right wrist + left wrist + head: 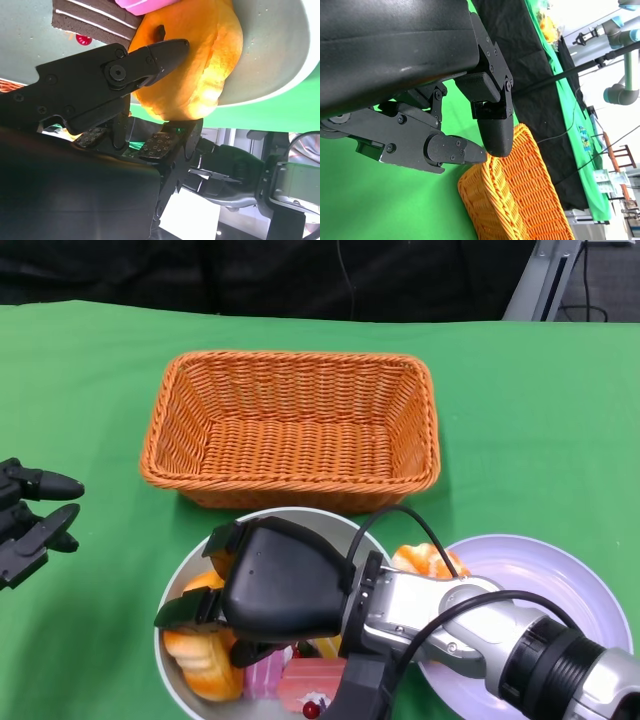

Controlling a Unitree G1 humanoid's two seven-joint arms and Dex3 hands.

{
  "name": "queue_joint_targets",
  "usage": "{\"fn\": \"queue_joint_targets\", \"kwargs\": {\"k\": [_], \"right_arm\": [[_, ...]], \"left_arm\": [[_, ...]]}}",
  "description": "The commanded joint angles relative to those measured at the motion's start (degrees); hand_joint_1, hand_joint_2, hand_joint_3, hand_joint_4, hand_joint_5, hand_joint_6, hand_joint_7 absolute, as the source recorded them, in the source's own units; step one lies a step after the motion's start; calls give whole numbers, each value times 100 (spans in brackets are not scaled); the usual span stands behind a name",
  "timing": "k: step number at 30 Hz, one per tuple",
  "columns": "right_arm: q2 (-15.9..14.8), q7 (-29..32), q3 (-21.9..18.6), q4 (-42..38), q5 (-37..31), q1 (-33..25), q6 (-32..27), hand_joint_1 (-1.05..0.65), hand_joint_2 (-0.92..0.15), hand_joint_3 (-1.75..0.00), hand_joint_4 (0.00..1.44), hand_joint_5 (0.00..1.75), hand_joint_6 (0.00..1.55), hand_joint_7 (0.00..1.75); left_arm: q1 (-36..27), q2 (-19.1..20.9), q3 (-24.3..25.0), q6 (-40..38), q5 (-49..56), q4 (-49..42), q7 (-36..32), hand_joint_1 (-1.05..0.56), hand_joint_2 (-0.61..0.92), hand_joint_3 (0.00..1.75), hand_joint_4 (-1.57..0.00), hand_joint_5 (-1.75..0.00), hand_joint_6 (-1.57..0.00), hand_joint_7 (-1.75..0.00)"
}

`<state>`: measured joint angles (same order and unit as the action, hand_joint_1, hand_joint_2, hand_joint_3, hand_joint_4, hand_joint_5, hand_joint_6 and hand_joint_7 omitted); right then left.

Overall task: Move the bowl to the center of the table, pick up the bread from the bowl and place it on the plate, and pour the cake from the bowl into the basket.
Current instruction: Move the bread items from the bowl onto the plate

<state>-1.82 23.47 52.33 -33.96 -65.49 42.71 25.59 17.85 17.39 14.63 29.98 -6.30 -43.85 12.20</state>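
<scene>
Bread point(192, 65) is lying in the bowl point(180, 585), at its left side, directly under the right hand point(275, 585), long axis running away from the robot. Fingers point(160, 52) are straddling it, touching, though I cannot tell a firm grip. Left hand point(30, 520) is idling well apart, fingers slightly open, holding nothing.

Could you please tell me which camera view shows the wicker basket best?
The head view: the whole orange basket is seen from above, with its rim, walls and empty floor, just beyond the bowl. The left wrist view shows only one end of it, partly behind the left hand. The right wrist view shows only a sliver of it.
</scene>
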Motion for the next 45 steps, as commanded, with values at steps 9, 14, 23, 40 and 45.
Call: {"fn": "queue_joint_targets", "kwargs": {"k": [9, 14, 23, 40, 45], "right_arm": [[-65, -224, -83, 36, 174, 49, -127, -50, -87, -1, 73, 165, 119, 2], [-12, -327, -107, 28, 236, 37, -193, -50, -91, -2, 71, 174, 119, 2], [-77, -979, -220, 105, 527, 120, -89, -50, -91, -1, 80, 160, 110, 1], [-75, -654, -435, 85, 728, 120, 61, -47, -91, 0, 80, 169, 116, 5], [-46, -544, -483, 72, 715, 142, 49, -47, -90, 0, 78, 173, 116, 5]], "left_arm": [[40, 97, -2, 84, 67, -161, -135, -25, 92, 21, -81, -128, -82, -97], [43, 74, 20, -18, -10, -122, -106, -24, 92, 19, -82, -128, -82, -96], [19, 90, -4, 34, 24, -95, -109, -24, 92, 20, -79, -128, -81, -97], [53, 155, -43, -9, 20, -138, -53, -24, 92, 21, -78, -130, -79, -99], [57, 159, -44, -37, 22, -149, -82, -24, 92, 22, -78, -129, -80, -99]]}}
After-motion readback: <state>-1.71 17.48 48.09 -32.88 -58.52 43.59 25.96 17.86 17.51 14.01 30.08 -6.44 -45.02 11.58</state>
